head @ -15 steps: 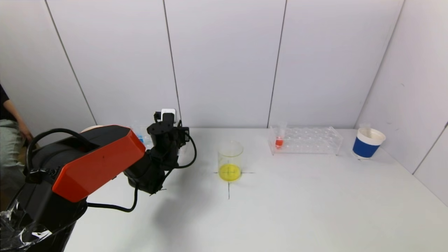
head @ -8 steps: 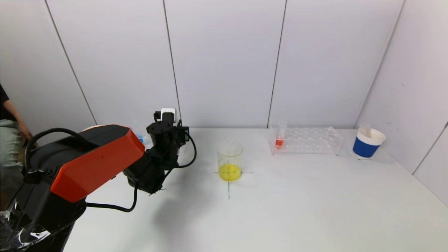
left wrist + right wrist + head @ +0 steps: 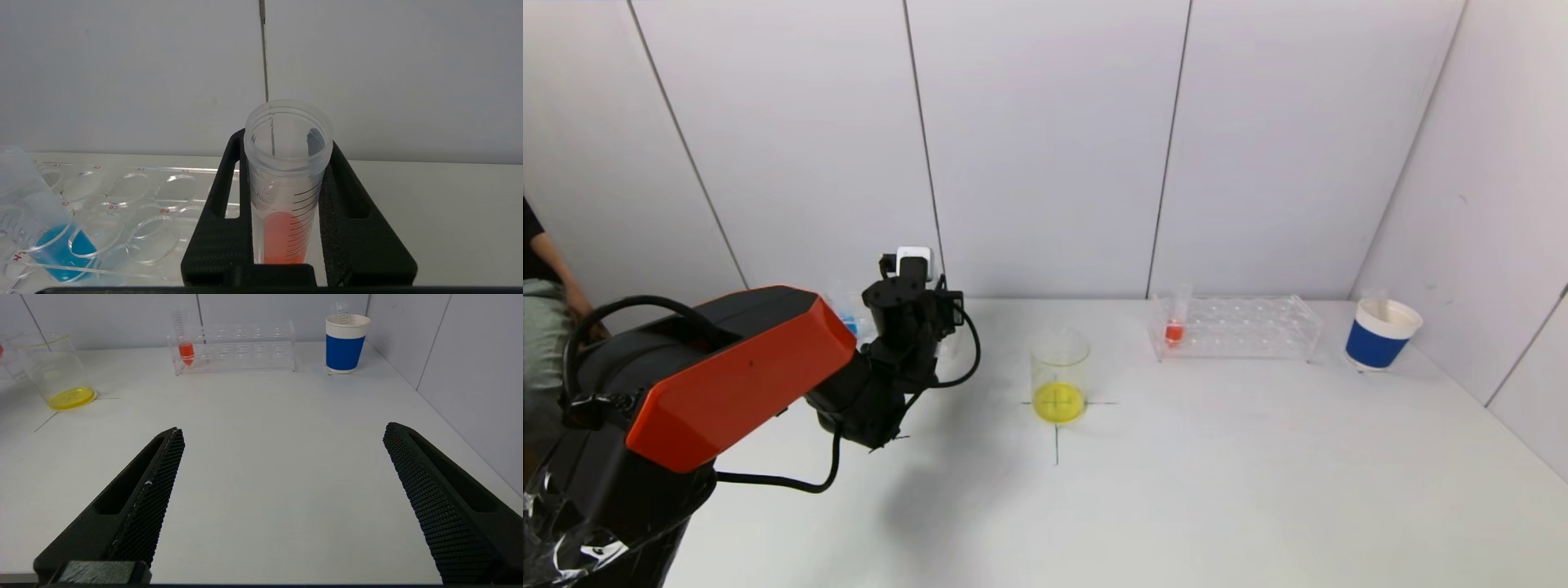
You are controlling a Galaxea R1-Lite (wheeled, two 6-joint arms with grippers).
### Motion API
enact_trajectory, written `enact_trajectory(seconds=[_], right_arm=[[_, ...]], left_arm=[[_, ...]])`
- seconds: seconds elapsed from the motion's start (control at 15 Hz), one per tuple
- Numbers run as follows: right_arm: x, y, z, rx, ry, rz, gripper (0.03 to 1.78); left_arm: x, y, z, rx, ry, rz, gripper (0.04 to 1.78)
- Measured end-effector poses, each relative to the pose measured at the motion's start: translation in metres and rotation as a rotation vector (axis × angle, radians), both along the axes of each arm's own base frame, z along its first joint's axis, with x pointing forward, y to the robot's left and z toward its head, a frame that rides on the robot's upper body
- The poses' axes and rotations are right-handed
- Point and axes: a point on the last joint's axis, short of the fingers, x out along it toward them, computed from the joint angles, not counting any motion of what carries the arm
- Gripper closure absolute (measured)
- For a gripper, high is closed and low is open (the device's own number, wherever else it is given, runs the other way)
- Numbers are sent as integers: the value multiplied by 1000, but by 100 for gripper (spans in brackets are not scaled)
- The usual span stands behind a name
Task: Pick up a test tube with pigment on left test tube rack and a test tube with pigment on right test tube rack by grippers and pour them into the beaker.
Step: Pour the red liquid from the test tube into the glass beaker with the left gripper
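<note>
Left wrist view: left claw (image 3: pixel 286 212) clamped on red-pigment test tube (image 3: pixel 286 183), just above left rack (image 3: pixel 122 196). Lift straight, keep it upright until over beaker (image 3: pixel 1059 376). Right claw (image 3: pixel 282 498) wide open, empty, parked.

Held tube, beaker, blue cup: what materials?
Tube with orange pigment: likely clear plastic, slightly cloudy, threaded rim, printed graduations.
Beaker: clear glass or plastic; can't tell.
Blue cup: looks like matte paper, with a ribbed sleeve and rolled white rim.
</note>
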Motion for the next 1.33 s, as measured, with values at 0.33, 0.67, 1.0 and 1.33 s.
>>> enact_trajectory(seconds=[0.33,0.67,1.0,1.33], right_arm=[[0,0,0,0,0,0,4],[0,0,0,0,0,0,4],[0,0,0,0,0,-1,4],[0,0,0,0,0,0,4]], left_arm=[[-3,1,10,2,-4,1,135],[-6,2,26,18,-12,2,135],[-12,4,50,22,-9,0,135],[-20,4,78,22,-12,-11,135]])
